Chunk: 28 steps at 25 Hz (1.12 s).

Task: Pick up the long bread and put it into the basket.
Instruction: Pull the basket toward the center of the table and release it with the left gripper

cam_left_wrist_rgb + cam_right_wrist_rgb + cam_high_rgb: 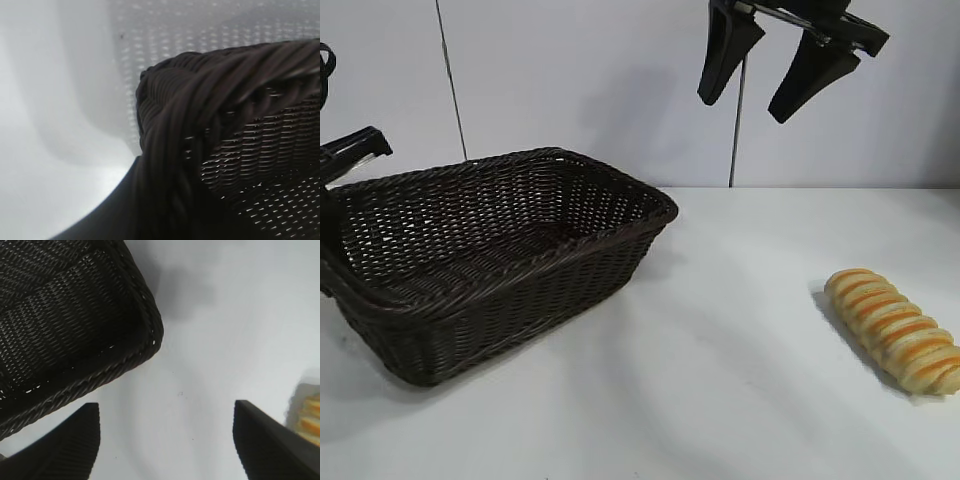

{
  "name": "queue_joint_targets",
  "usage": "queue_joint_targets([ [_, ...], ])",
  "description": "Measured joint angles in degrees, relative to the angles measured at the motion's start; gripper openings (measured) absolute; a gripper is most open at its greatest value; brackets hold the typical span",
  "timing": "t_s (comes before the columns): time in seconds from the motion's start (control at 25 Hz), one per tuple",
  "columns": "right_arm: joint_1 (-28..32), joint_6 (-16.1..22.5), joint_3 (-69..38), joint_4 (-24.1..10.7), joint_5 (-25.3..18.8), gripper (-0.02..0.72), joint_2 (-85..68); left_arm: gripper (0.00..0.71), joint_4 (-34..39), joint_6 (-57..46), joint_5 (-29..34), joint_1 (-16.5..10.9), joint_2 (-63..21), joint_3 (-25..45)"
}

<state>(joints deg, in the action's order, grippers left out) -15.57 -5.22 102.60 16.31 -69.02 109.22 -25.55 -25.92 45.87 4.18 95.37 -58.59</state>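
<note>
Exterior view first, and starting at my far left: the left end effector point(332, 235) is down at the left end of the basket point(500, 270), mostly cut off by the frame edge, and it looks clamped on the braided rim there. My left wrist view backs that up, since the rim of the basket point(210, 100) fills the picture at very close range with a dark finger point(120, 210) pressed right against the weave, so I read that end effector as clenched on the basket. The basket itself sits on the white bench point(720, 380), dark brown wicker with sloping sides, its left end looking raised a little in that grip, and I see nothing inside it. Moving right, the right end effector point(775, 80) hangs high above the bench near the top of the frame, angled downward, its two black fingers spread wide with nothing between them. In the right wrist view I see the same released fingers point(65, 450) over bare bench, the basket corner on one side and a sliver of bread at the opposite edge. Farthest right, the long bread point(895, 330) lies flat on the bench, well apart from the basket and untouched.
</note>
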Motion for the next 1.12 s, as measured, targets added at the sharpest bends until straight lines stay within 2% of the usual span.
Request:
queue_joint_targets([
  [0.32,0.0,0.0,0.0,0.0,0.0,0.537,0.0,0.102,0.3,8.1,4.4,-0.5,1.5,-5.0],
  [0.88,0.0,0.0,0.0,0.0,0.0,0.537,0.0,0.102,0.7,32.9,21.1,-0.4,17.4,-25.6],
  [1.12,0.0,0.0,0.0,0.1,0.0,0.537,0.0,0.102,0.9,36.2,22.4,2.0,22.6,-32.2],
])
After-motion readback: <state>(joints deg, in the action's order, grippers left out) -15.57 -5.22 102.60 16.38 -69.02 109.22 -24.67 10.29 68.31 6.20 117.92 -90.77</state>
